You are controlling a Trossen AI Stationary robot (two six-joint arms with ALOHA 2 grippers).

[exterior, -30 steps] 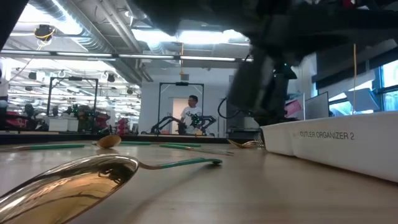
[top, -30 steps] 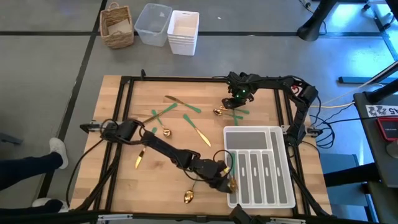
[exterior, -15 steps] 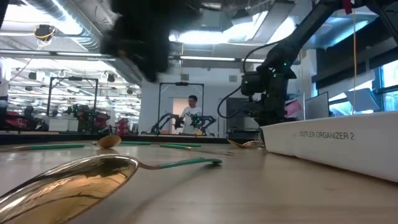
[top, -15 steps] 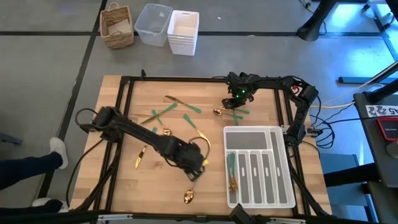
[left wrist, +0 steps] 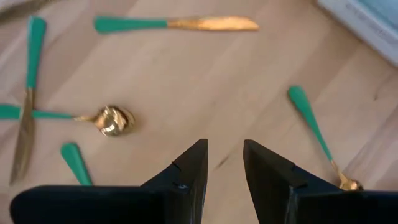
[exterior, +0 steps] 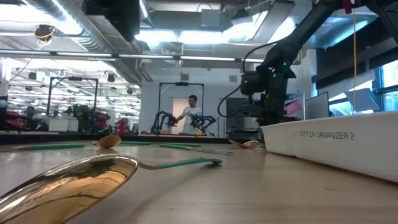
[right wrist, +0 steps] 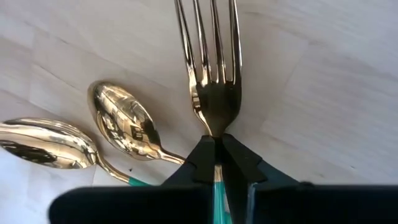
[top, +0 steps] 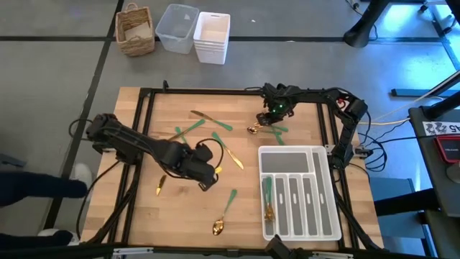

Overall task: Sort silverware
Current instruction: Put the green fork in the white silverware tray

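Right now, pinching a slim fork with gold metal tines and a green handle (right wrist: 214,93) at its narrow neck, with the right gripper (right wrist: 214,142) clenched on it at the far side of the pale wooden table (top: 144,216), low over the wood and just beside a shiny gold-bowled spoon (right wrist: 121,127). Leaving more green-handled pieces scattered across the table's middle, among them a gold-bladed knife (left wrist: 180,24) and a long spoon near the front edge (top: 224,214). Keeping two green-handled pieces (top: 267,198) in the leftmost slot of the white compartmented plastic tray (top: 327,208). Hovering the left gripper (left wrist: 225,155) over the middle of the table, fingers slightly parted and carrying nothing. Judging these pieces light, stiff and slick on the polished heads, probably lying flush and prone to skidding; favouring a pinch across the neck or the handle rather than the head.
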